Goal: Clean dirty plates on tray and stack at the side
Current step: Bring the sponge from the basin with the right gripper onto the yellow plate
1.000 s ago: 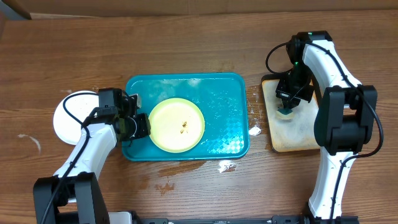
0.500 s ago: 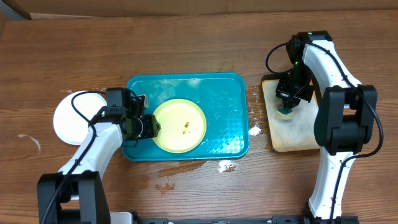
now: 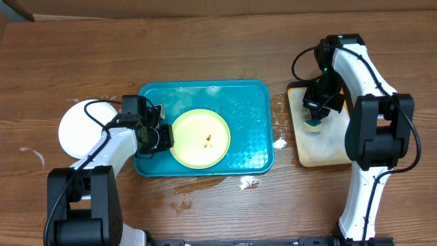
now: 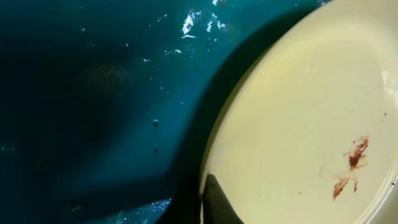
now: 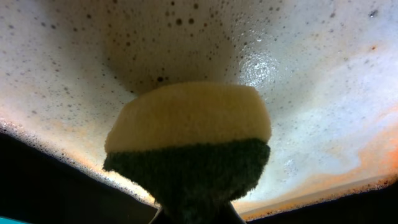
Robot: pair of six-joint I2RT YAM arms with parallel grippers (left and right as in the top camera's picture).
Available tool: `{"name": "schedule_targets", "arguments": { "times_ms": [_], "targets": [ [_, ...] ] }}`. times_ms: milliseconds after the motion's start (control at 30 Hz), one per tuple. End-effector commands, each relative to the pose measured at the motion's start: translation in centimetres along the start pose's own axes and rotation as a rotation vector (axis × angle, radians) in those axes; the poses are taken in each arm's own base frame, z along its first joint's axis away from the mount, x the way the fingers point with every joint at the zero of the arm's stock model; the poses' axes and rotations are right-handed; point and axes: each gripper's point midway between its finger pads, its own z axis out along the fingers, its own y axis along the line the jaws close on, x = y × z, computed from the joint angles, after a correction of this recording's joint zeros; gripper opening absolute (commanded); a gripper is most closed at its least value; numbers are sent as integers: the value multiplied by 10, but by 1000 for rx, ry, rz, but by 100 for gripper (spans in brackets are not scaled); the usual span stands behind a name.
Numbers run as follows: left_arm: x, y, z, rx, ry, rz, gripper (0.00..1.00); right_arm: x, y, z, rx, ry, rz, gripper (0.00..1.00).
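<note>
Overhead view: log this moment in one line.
left gripper at yellow plate; right gripper holds sponge at beige tray; white plate outside teal tray

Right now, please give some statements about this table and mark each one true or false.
The yellow plate lies on the blue tray. True.
The yellow plate is clean. False: a brown smear sits near its middle.
The right claw holds a sponge. True.
The white plate lies on the blue tray. False: it lies on the table, left of the tray.
The left claw is far from the yellow plate. False: it is at the plate's left rim.
</note>
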Motion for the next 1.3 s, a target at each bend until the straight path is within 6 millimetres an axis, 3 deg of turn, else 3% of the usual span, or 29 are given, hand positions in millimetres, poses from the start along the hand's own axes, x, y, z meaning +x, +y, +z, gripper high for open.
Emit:
{"name": "schedule_targets", "arguments": {
  "times_ms": [0, 233, 300, 433, 467, 500, 667, 933, 1100, 1267],
  "targets": [
    [12, 5, 11, -16, 49, -19, 4, 2, 2, -8, -16, -20, -1, 4],
    [14, -4, 11, 38, 60, 34, 4, -6, 9, -9, -50, -51, -64, 4],
    [15, -7, 11, 54, 61, 35, 4, -8, 20, -10, -103, -57, -116, 4],
    [14, -8, 11, 59, 59, 35, 15, -7, 40, -13, -215, -59, -233, 4],
    [14, -7, 11, 59, 59, 35, 9, -7, 42, -13, -222, -59, -248, 4],
    [14, -7, 11, 59, 59, 35, 4, -7, 42, -13, -221, -61, -256, 4],
    [14, -7, 11, 59, 59, 30, 4, -4, 40, -9, -215, -44, -270, 4],
    [14, -8, 11, 59, 59, 8, 4, -3, 39, 24, -217, -24, -294, 4],
    [14, -8, 11, 63, 61, 8, 4, -22, 37, 27, -157, -114, -311, 4],
    [15, -11, 10, 77, 66, 2, 4, -20, 48, 21, -147, -140, -353, 4]
  ]
}}
